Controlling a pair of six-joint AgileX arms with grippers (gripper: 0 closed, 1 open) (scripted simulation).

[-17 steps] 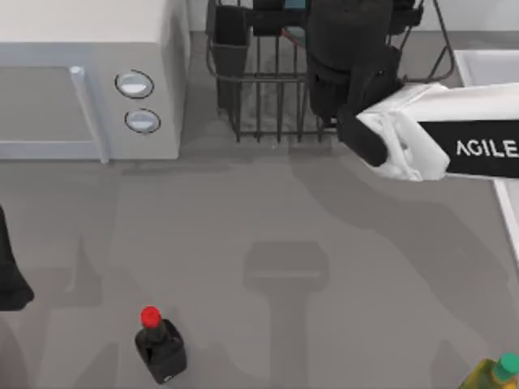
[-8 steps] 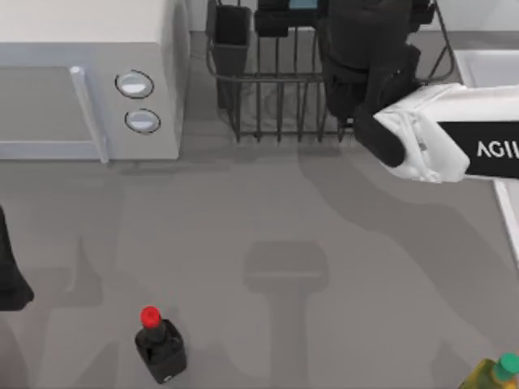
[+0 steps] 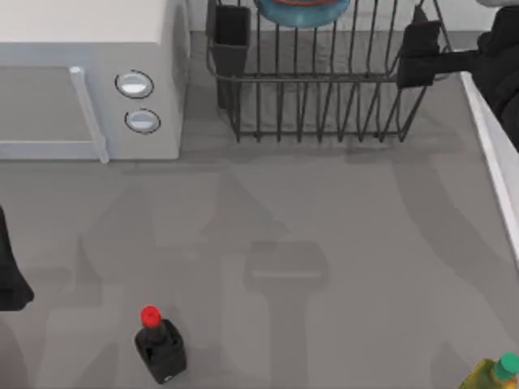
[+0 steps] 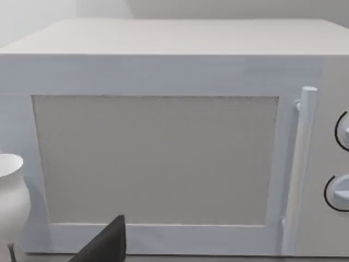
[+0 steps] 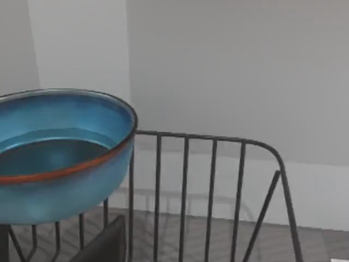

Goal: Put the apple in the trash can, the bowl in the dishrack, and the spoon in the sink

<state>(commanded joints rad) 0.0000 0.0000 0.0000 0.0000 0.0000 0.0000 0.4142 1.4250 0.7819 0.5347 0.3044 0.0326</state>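
The bowl (image 3: 301, 11) sat in the dishrack (image 3: 324, 97) at the far side; right end effector (image 3: 422, 53) just beside the rack, can't tell its state. Glazed and slippery-looking, probably breakable, so I'd grab the rim

I see my right gripper (image 3: 419, 50) at the dishrack (image 3: 324, 89) right end, the bowl (image 3: 302, 11) in the rack to its left.

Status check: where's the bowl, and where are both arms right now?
Bowl sits in the dishrack. Right gripper off the rack's right end, beside the sink. Left arm parked at the table's left edge. Nothing in the way.
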